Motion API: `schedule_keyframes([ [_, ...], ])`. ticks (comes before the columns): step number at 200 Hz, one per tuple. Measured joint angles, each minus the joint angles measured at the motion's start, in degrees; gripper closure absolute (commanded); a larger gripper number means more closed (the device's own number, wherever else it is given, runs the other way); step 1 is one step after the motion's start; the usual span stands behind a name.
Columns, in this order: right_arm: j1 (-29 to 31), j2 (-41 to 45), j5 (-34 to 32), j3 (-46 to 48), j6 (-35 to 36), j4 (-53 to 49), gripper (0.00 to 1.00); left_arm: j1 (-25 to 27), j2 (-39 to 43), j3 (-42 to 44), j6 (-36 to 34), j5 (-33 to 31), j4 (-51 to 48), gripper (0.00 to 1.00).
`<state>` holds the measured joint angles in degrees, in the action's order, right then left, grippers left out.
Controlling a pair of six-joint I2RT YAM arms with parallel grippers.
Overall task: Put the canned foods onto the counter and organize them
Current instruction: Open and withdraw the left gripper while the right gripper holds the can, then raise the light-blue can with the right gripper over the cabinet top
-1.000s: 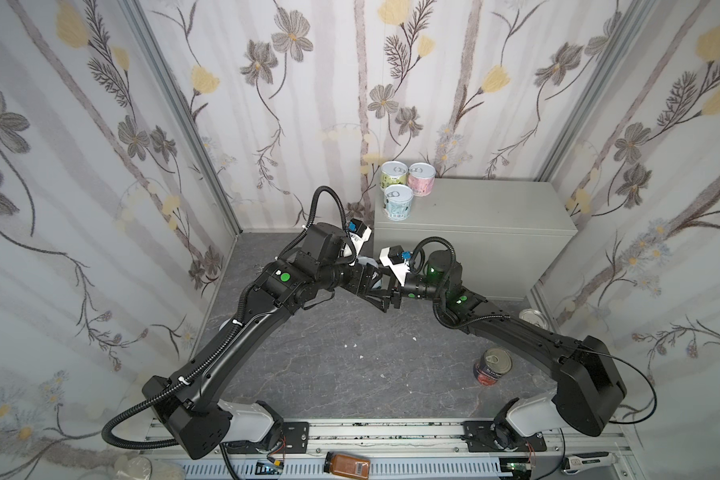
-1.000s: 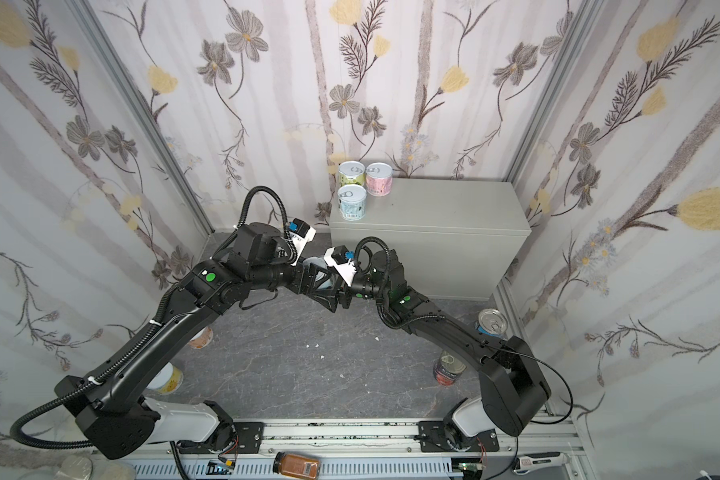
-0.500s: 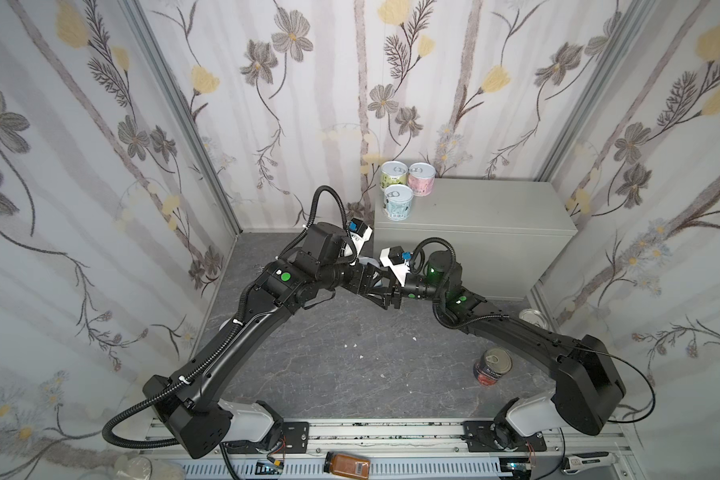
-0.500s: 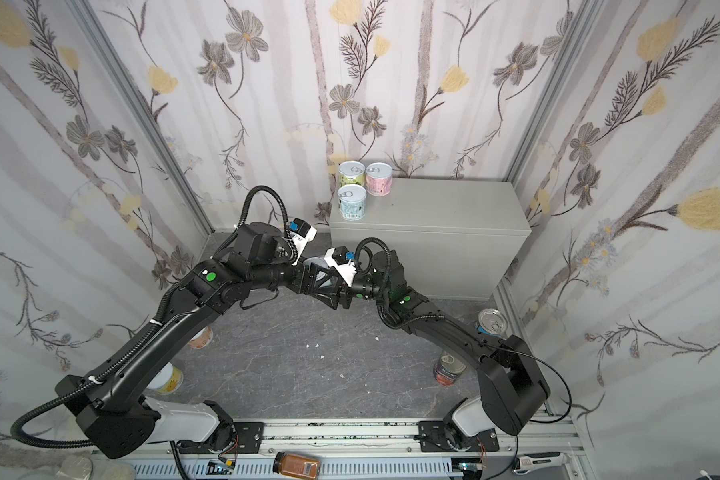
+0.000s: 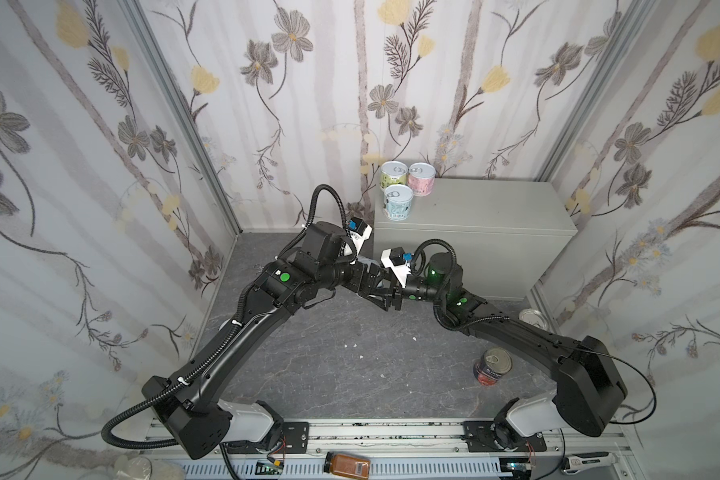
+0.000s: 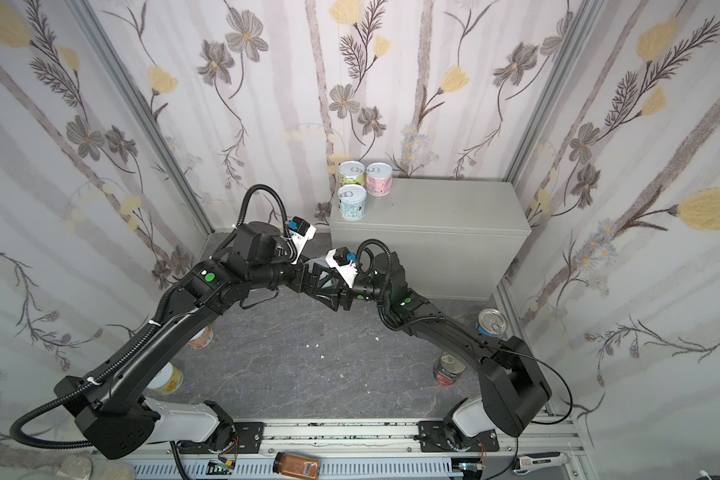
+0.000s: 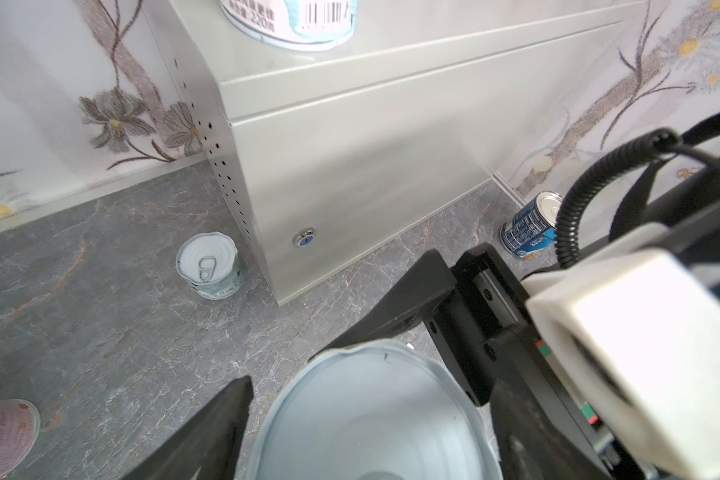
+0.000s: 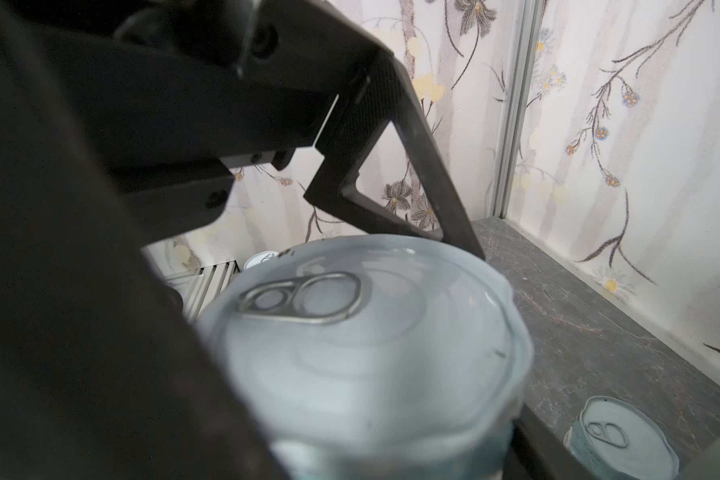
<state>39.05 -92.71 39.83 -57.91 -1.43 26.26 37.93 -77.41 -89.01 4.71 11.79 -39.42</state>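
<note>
Looks like mid-handoff: my right hand point(image 5: 393, 293) is clamped on the pale blue can point(image 8: 371, 353), in the air off the table point(image 5: 474, 216)'s 7 o'clock corner, left hand point(image 5: 373, 289) spread apart, so next I'd lift it beside the three cans point(image 5: 406, 189) at 10 o'clock.

Inspector: Counter?
Clerk: Counter point(image 5: 474, 216) upper right of centre in both top views, against the back wall point(image 5: 350, 104); three tins point(image 5: 398, 203) on its upper-left corner.
Inspector: Elsewhere?
Clerk: Middle tin point(image 7: 371, 415) at mid-frame, before the counter; floor tin point(image 5: 492, 368) lower right; wall-side tin point(image 5: 533, 318) above it; jar point(image 5: 347, 460) bottom centre.
</note>
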Motion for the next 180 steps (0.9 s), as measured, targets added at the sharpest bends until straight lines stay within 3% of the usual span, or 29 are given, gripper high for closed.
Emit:
schedule_keyframes([
  [97,-1.81,3.56,-1.44,2.1,-1.6,0.15,0.47,-0.57,4.55,-0.2,0.04,-6.14,0.42,0.0],
  [180,-3.15,12.85,-8.87,3.3,-1.51,-6.25,0.49,-4.59,12.33,10.93,3.52,-16.44,2.89,0.0],
])
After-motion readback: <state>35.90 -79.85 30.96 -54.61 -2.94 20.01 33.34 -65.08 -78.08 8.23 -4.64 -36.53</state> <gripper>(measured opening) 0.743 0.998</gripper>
